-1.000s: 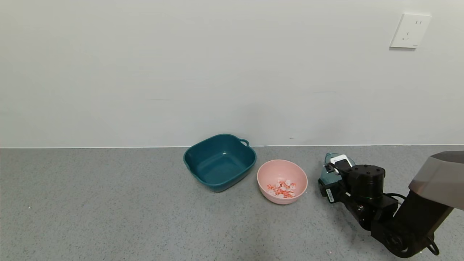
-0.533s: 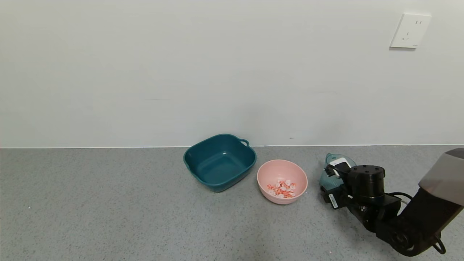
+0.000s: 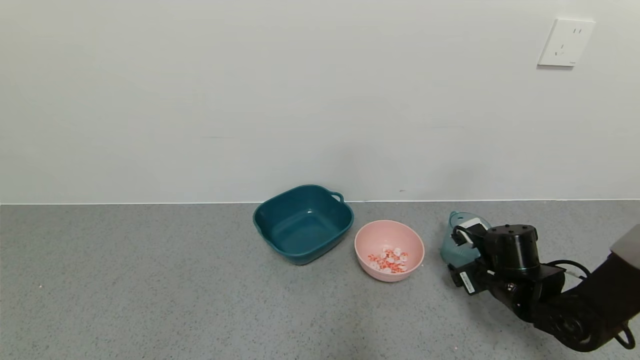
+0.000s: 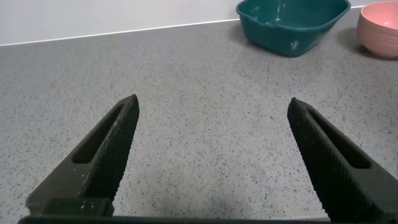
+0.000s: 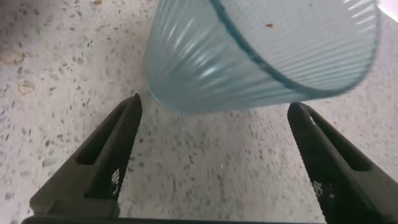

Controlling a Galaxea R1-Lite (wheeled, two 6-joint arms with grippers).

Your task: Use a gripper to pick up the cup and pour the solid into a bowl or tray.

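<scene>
The translucent blue-green cup [image 3: 451,246] stands on the grey counter, right of the pale pink bowl [image 3: 367,240]. The orange-red and white solid [image 3: 389,260] lies in the pink bowl. My right gripper [image 3: 464,256] is open just on the near right side of the cup, its fingers apart from it. In the right wrist view the ribbed cup [image 5: 261,50] sits beyond the open gripper [image 5: 214,107], with bare counter between the fingertips. My left gripper [image 4: 212,106] is open and empty over bare counter, out of the head view.
A dark teal squarish tub [image 3: 303,223] stands left of the pink bowl, near the wall; it also shows in the left wrist view [image 4: 292,22], beside the bowl [image 4: 379,22]. A wall socket [image 3: 566,42] is high on the right.
My right arm has drawn back toward the near right, away from the cup. The cup, bowl and tub have not moved.
</scene>
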